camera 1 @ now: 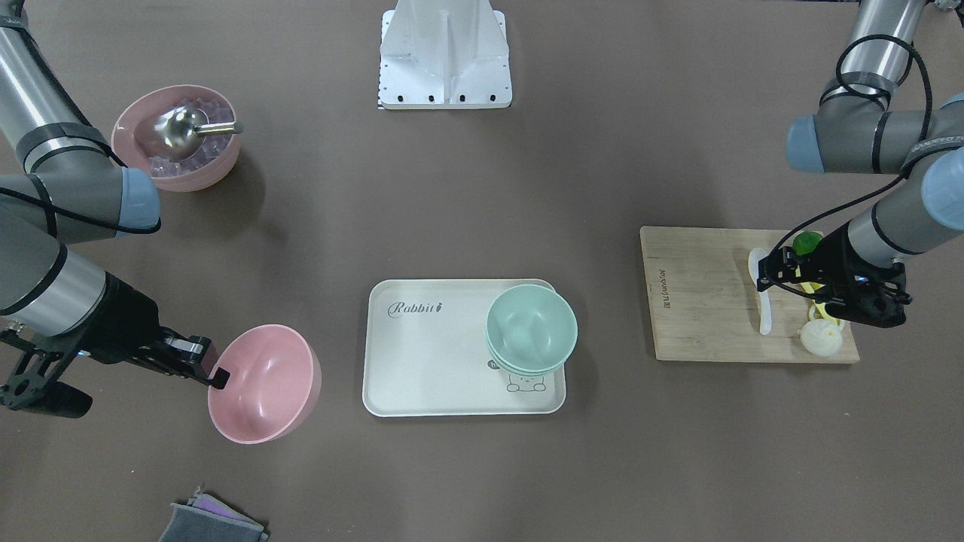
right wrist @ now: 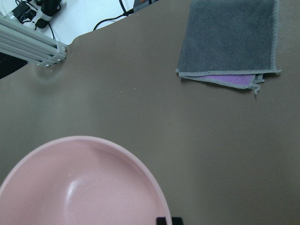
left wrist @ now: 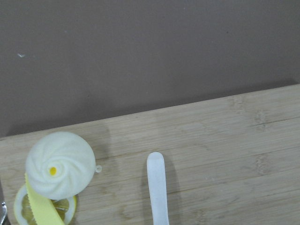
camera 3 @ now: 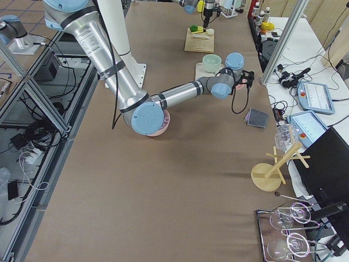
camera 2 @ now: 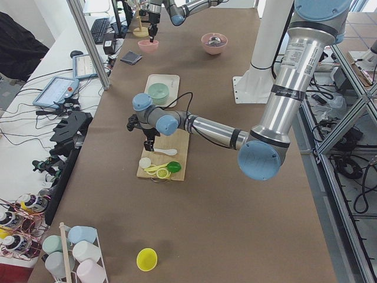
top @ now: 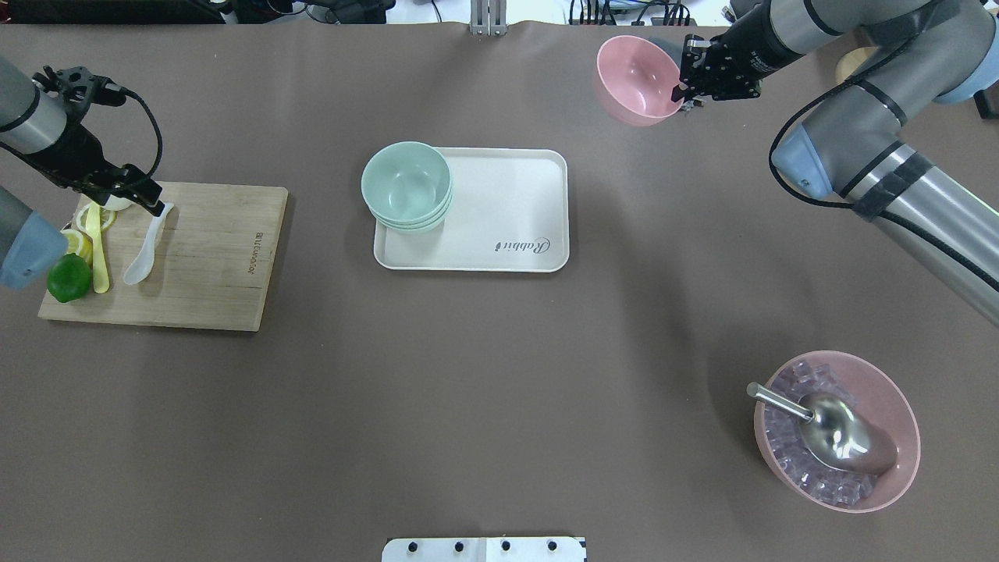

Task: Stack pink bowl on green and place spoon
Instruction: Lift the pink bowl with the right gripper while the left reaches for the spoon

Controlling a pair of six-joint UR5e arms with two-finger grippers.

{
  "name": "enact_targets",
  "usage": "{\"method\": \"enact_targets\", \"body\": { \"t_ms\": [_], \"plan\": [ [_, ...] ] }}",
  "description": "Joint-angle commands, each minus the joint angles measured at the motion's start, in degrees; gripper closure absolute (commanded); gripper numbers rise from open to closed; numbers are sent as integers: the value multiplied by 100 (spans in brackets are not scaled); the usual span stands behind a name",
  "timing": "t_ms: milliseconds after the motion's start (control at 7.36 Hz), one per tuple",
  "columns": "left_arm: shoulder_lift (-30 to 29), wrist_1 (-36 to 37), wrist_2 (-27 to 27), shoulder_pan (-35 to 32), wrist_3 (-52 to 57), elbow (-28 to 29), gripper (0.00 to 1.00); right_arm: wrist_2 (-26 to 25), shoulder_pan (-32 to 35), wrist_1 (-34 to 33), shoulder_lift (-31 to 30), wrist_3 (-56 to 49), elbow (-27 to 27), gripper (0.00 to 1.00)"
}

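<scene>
The plain pink bowl (camera 1: 263,382) is tilted and held off the table at the far right side; it also shows in the overhead view (top: 636,78) and the right wrist view (right wrist: 79,183). My right gripper (camera 1: 215,374) is shut on its rim. The stack of mint-green bowls (camera 1: 531,325) stands on a corner of the cream tray (camera 1: 422,361). The white spoon (camera 1: 764,297) lies flat on the wooden cutting board (camera 1: 700,301). My left gripper (camera 1: 763,275) hovers over the spoon's handle end, jaws apart, holding nothing.
On the board lie a lime (camera 1: 807,242), lemon slices, a yellow utensil (top: 97,250) and a white bun (camera 1: 821,339). A pink bowl of ice cubes with a steel scoop (camera 1: 177,135) stands near the right arm. A grey cloth (camera 1: 211,521) lies at the far edge.
</scene>
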Motion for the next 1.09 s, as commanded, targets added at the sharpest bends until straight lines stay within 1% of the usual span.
{"method": "enact_targets", "body": {
  "t_ms": [0, 136, 272, 543, 679, 815, 951],
  "plan": [
    [4, -20, 192, 129, -91, 31, 14, 1, -88, -14, 122, 122, 104, 100],
    [4, -29, 367, 156, -100, 14, 14, -7, -114, -14, 140, 158, 149, 100],
    [30, -168, 412, 243, -117, 66, 14, 1, -132, -14, 140, 158, 201, 100],
    [65, -895, 412, 323, -380, 486, 14, -8, -176, -6, 149, 158, 254, 100],
    [65, -1038, 412, 341, -434, 593, 15, -8, -185, -14, 184, 158, 254, 100],
    [65, -1040, 412, 341, -434, 594, 20, -8, -185, -14, 184, 158, 254, 100],
    [65, -1031, 412, 341, -486, 568, 29, -8, -185, -14, 210, 158, 254, 100]
  ]
}}
